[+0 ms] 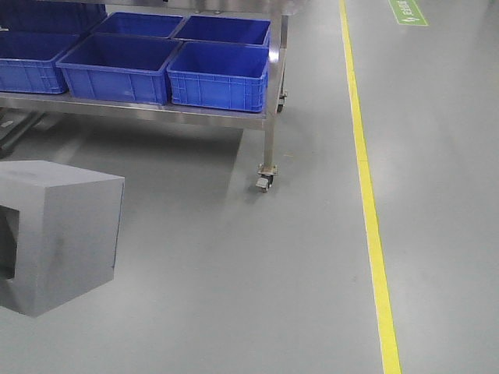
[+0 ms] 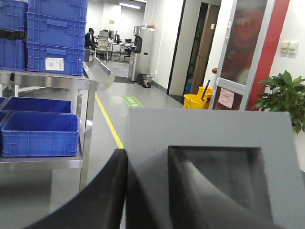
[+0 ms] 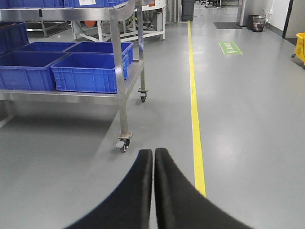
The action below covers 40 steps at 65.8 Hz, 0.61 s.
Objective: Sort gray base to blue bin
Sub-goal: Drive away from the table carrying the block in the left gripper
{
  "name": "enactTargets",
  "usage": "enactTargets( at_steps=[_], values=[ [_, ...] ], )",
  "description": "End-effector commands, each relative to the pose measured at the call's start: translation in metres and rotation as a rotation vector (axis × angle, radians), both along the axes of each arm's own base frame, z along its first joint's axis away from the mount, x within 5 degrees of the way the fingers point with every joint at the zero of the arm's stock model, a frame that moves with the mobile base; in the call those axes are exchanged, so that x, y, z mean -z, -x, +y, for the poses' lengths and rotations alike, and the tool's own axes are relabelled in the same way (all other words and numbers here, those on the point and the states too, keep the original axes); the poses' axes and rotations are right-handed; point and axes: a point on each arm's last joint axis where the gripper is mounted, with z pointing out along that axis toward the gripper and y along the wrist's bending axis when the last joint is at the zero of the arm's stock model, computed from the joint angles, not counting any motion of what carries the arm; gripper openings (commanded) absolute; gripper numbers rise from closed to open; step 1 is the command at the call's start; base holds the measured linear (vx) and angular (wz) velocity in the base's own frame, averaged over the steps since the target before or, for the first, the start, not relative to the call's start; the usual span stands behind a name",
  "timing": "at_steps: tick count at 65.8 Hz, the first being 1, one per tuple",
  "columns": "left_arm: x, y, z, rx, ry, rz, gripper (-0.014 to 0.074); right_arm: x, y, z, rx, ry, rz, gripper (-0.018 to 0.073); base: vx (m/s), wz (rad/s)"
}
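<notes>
Shop floor point(image 1: 234, 273), smooth gray, w/ a wheeled steel bench point(image 1: 270, 117) at the back.

Front view, L to R: the gray base point(image 1: 66, 234) fills the lower-left corner, well apart from the bench and nearer the camera. Its recess face is turned left and cut by the frame edge. Blue bins point(image 1: 218, 74) sit side by side on the bench's low shelf, open tops up. A caster point(image 1: 263, 183) sits under the bench's corner leg. A yellow line point(image 1: 373, 234) runs along the floor right of the bench, w/ a green floor sign point(image 1: 407, 11) beyond it at the far corner.

Left wrist view: the bench is at left, w/ more bins on its shelf and stacked on top. Right of the bench and apart from it, the left hand point(image 2: 147, 152) grips the base. One dark finger point(image 2: 102, 191) lies outside the wall, the other is down in the square recess, and the wall is pinched btwn them. In the bkgd right are a yellow mop bucket point(image 2: 196, 101) and a potted plant point(image 2: 286, 95).

Right wrist view: the bench is again at left. The right hand point(image 3: 153, 152) is low centre, right of the bench's caster, fingers pressed tip to tip w/ nothing btwn them.
</notes>
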Motion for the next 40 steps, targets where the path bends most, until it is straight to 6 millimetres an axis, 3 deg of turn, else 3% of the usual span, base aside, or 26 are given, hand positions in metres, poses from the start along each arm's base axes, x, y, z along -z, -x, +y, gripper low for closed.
enactTargets(
  at_steps=[1,22,40],
  values=[
    [-0.0202,0.0021,0.0027,-0.015,0.077,-0.117,-0.0006,-0.0049,-0.0020,-0.0002,-0.001,0.018,-0.052,-0.0005,0.31,0.02],
    [-0.0202,0.0021,0.0027,-0.015,0.077,-0.117,-0.0006,-0.0049,-0.0020,-0.0002,-0.001,0.018,-0.052,-0.0005,0.29,0.08],
    [-0.0202,0.0021,0.0027,-0.015,0.077,-0.117,-0.0006,-0.0049,-0.0020,-0.0002,-0.001,0.018,-0.052,-0.0005,0.26,0.46]
  ],
)
